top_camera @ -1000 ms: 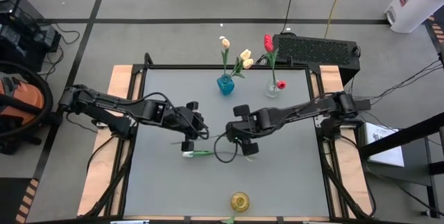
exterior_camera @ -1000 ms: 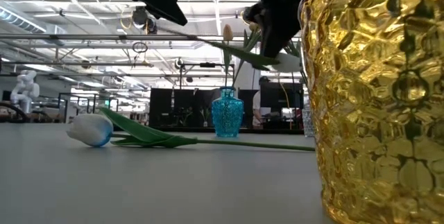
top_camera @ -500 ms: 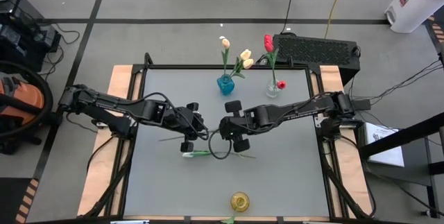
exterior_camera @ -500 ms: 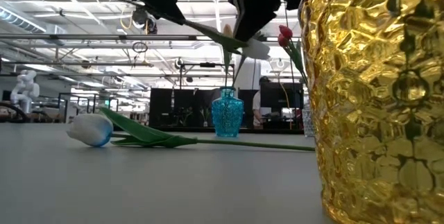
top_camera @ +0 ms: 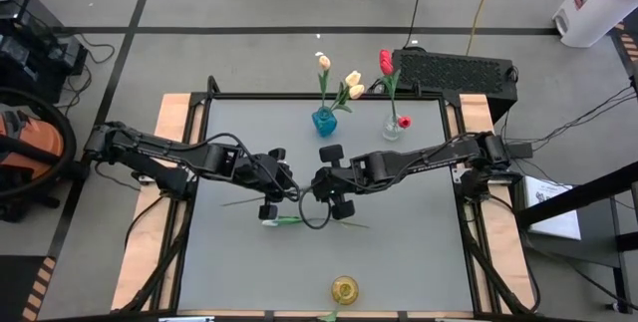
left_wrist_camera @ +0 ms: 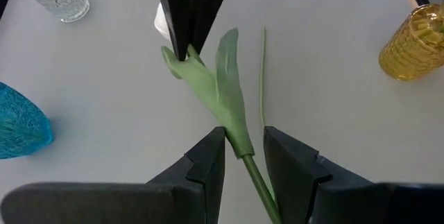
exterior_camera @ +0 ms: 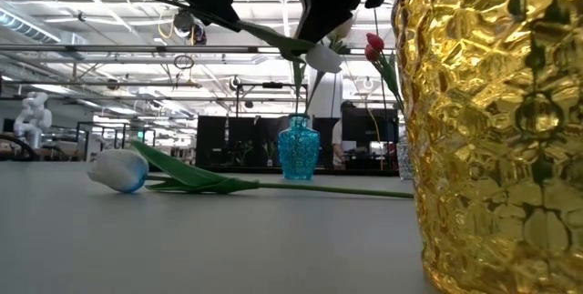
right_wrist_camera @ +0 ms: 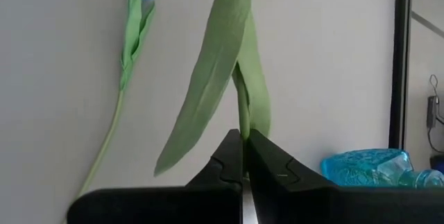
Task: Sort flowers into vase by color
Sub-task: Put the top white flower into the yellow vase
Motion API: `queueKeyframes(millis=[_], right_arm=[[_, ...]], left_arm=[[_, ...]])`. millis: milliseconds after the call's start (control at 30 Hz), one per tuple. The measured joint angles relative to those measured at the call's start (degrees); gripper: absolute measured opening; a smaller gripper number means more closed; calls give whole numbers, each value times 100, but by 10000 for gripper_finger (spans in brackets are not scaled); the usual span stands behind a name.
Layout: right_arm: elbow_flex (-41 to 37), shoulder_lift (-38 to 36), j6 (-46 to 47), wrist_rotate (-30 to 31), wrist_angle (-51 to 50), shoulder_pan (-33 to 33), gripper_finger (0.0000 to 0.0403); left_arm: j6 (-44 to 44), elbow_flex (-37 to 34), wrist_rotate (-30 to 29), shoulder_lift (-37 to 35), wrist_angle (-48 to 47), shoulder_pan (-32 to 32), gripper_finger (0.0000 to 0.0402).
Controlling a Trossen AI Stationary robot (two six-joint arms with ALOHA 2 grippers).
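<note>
A white tulip [left_wrist_camera: 220,89] with a long green stem hangs in the air over the table's middle. My right gripper [right_wrist_camera: 243,144] is shut on it close to the bud [exterior_camera: 323,57]. My left gripper [left_wrist_camera: 244,158] is open, its fingers standing on either side of the same stem farther down, with a gap showing beside the stem. Its free stem end [top_camera: 227,202] sticks out past my left gripper [top_camera: 287,191]. A second white tulip [top_camera: 271,220] lies flat on the table. In the high view, my right gripper [top_camera: 313,189] faces the left one. My right gripper pinches the tulip's stem just below the bud [left_wrist_camera: 182,54], where the leaves start [right_wrist_camera: 243,121], between its two shut fingers. It comes slanting down from the table's right, and the fingers lie across the stem. The flower is lifted clear, its stem running roughly level toward my left gripper.
A blue vase [top_camera: 324,121] with cream-yellow tulips and a clear vase [top_camera: 391,128] with red tulips stand at the far edge. A yellow glass vase [top_camera: 344,288] stands at the near edge, large in the low view [exterior_camera: 492,130]. The lying tulip's stem [top_camera: 339,224] runs under the grippers.
My right gripper has gone toward the table's left and slightly up, close to my left gripper, tipping as it went and carrying the tulip. The stem has slid farther through my left gripper's fingers, so its free end now sticks out more to the left.
</note>
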Motion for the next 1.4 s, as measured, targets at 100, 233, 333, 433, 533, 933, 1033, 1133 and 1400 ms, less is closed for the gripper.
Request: queueKeyframes(millis=[100,233,333,433,533,933,1033,1133,1400], right_arm=[[0,0,2,-3,60,0,0],[0,0,0,-4,137,-1,0],[0,0,0,-7,140,-1,0],[0,0,0,-7,147,0,0],[-2,0,9,-20,145,0,0],[-2,0,20,-20,166,42,0],[-2,0,38,-10,177,40,0],[-2,0,44,2,176,37,2],[-2,-2,217,10,184,43,50]], left_arm=[[0,0,-10,0,-2,0,107],[7,0,-20,0,-1,0,107],[-8,0,-25,0,-2,0,106],[-136,0,-43,0,-2,0,93],[-137,0,-55,2,-3,0,63],[-143,0,-75,2,-168,0,11],[-144,0,-96,2,-179,0,10],[-142,0,-151,2,-190,0,10],[-140,0,-329,7,-225,0,10]])
